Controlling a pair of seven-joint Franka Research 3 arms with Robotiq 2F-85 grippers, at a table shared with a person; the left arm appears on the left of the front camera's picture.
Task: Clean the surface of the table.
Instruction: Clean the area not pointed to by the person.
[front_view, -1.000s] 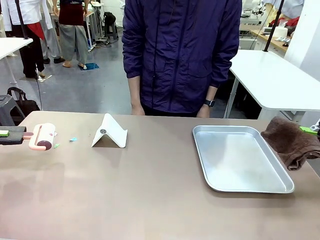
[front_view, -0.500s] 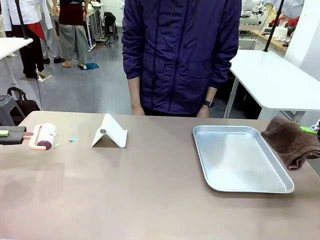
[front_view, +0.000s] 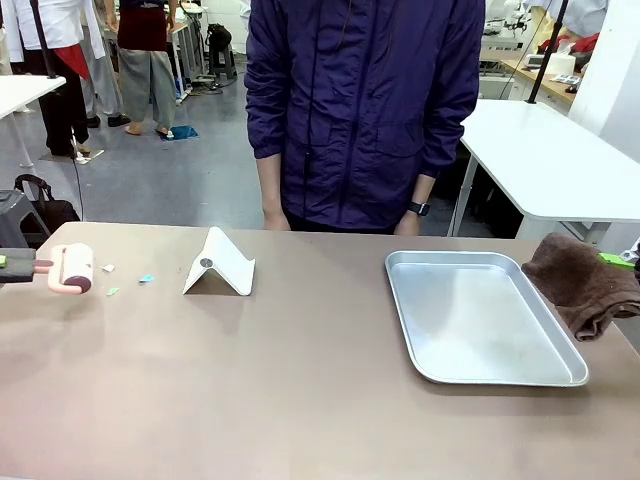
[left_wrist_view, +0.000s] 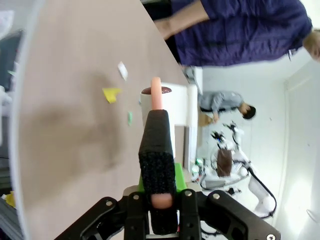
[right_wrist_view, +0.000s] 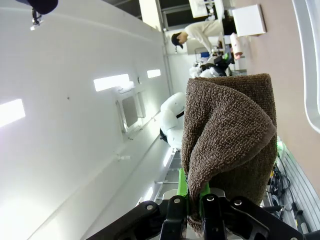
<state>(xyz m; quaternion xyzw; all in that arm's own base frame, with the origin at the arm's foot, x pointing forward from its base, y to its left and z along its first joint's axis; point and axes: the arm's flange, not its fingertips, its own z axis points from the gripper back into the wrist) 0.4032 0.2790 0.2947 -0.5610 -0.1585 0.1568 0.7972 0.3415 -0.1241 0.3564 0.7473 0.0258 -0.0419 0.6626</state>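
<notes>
Right now my left hand (front_view: 14, 266) sits at the left edge of the counter (front_view: 300, 400), near the far-left corner, clenched on the pink handle of a lint roller (front_view: 72, 268). From the left wrist camera I see that handle pinched between the green fingers, with the roller head out past the fingertips. Four small paper scraps (front_view: 147, 278) lie on the brown top near the roller. A white folded stand (front_view: 220, 264) rests a little further along, towards the far edge, where a person (front_view: 360, 110) in a purple jacket stands. Over on the right half lies a metal tray (front_view: 500, 380). My right hand (front_view: 622, 259) is at the right edge, grasping a bunched brown towel (front_view: 580, 285) just beside the tray's right rim; I cannot tell whether the towel touches the counter.
</notes>
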